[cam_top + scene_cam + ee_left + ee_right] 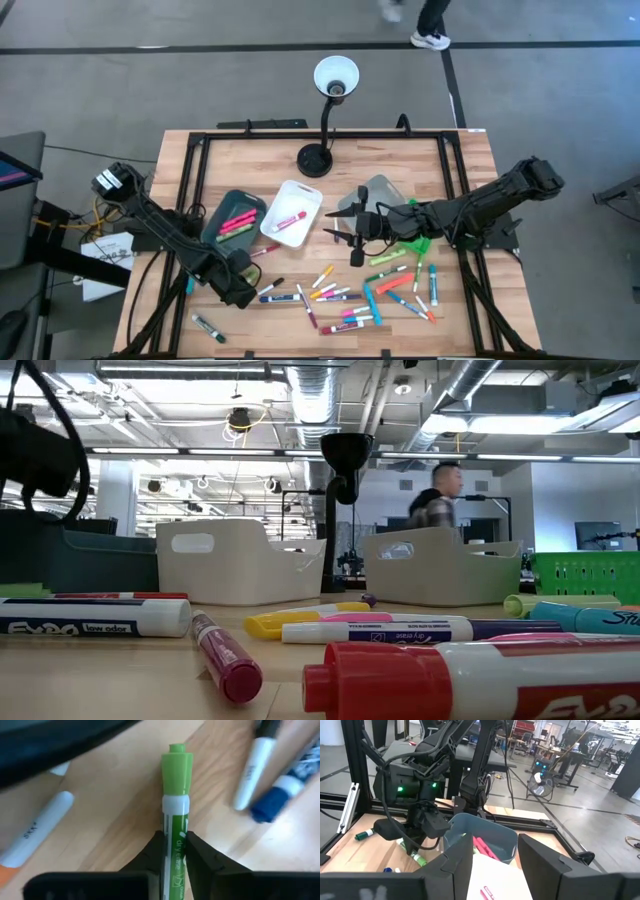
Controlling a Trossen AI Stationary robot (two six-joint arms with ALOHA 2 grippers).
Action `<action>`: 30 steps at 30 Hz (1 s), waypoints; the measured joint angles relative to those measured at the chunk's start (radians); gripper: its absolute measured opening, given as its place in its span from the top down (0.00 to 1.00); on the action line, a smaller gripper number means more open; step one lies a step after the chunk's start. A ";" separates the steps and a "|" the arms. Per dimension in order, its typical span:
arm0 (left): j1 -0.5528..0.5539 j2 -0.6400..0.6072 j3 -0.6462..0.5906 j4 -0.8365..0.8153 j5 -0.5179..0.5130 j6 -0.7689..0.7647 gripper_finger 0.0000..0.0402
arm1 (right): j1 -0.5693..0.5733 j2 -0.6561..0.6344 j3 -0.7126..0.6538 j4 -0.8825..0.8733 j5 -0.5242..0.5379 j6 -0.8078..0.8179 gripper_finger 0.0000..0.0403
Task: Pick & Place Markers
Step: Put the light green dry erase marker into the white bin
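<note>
Sitting low over the wooden slatted table top, lower left of centre in the overhead frame: the left gripper, dark fingers pressing in from both sides on a green-capped dry-erase marker with a white band, cap pointing away toward the upper middle of the wrist frame. Lying just beside it on the wood, a blue-capped white marker at upper right and an orange-tipped white marker at left. Hanging over the table's middle, right of the white bin: the right gripper, its two dark fingers standing apart with nothing between them. Resting in the teal rectangular plastic bin, left of centre overhead, several pink and green markers; lying in the white rectangular plastic bin next to it, one pink marker. Spreading across the lower middle of the overhead frame, the loose scatter of pink, orange, blue and green markers, with one green-capped marker lying alone at lower left. Standing at the table's upper middle, a black gooseneck lamp with a white shade. Walking in the room behind the bins in the low frame, a person.
</note>
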 joint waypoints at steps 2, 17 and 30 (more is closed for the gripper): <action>-0.001 -0.028 0.011 0.009 -0.018 0.019 0.87 | 0.000 0.000 0.000 0.000 0.000 0.000 0.64; 0.135 -0.298 0.070 0.099 -0.542 0.690 0.85 | -0.056 0.105 0.011 0.052 -0.028 0.009 0.65; 0.795 -0.120 0.068 0.243 -0.108 1.030 0.84 | -0.078 0.081 0.033 0.001 -0.026 0.019 0.67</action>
